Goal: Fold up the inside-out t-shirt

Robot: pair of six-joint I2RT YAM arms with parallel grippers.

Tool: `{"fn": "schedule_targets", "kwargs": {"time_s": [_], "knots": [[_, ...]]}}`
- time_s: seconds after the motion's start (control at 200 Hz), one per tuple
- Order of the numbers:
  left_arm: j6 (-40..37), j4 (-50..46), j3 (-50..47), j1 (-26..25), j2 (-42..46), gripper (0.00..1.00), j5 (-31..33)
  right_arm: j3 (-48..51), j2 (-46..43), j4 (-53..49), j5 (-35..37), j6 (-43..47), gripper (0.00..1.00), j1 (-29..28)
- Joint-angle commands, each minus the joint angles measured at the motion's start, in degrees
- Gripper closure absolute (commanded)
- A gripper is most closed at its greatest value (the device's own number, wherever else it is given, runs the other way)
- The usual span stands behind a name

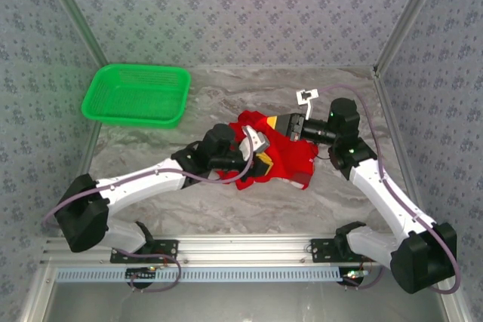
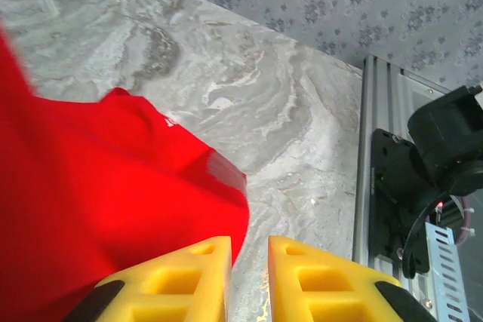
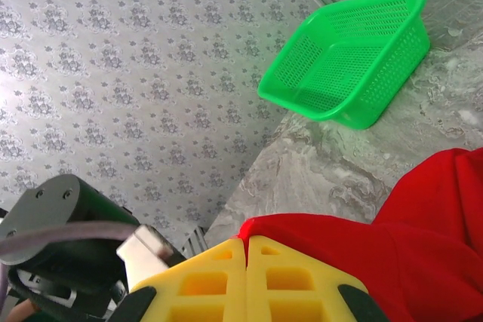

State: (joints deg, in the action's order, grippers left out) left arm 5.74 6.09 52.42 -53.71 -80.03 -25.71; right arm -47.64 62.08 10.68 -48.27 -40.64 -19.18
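From above, the shirt [image 1: 290, 157] lies bunched in a red heap mid-table [image 1: 226, 201], and both arms meet over it. The left gripper [image 1: 262, 157] is at the heap's near-left side and the right gripper [image 1: 273, 124] at its far side. That view does not show how either pair of jaws stands.

The wrist cameras do. The left gripper [image 2: 249, 262] has its yellow fingers [image 2: 181, 277] a narrow slot apart, with bare table [image 2: 264, 111] showing through the slot and nothing between them. The shirt [image 2: 98, 201] is off to the left of those fingers, its edge running right up to the left one. Ahead and to the right of that hand the marble is open as far as the rail [image 2: 373, 156], where the other arm's dark base sits.

The right gripper [image 3: 245, 250] has its pads pressed tight together. A red fold of the shirt [image 3: 423, 231] starts right at the tips and spreads off to their right, so it looks pinched there. Beyond that hand there is free table [image 3: 339, 164], then the green basket [image 3: 392, 43] well apart against the patterned wall.

Seen from above, the basket [image 1: 132, 117] is in the far left corner, well clear of the heap. Open marble lies to the left of the left arm and between the heap and the near rail [image 1: 249, 245]
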Motion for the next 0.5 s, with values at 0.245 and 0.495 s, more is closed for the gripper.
{"fn": "schedule_targets", "kwargs": {"time_s": [0.245,0.495], "knots": [[-0.71,2.87,-5.04,3.5,8.54,0.74,4.36,0.72,-1.35,-0.12,-1.06,0.76,1.0,1.1],[4.86,2.91,-4.26,9.11,7.54,0.71,2.45,0.74,-0.91,-0.57,-1.02,1.96,1.0,1.16]]}}
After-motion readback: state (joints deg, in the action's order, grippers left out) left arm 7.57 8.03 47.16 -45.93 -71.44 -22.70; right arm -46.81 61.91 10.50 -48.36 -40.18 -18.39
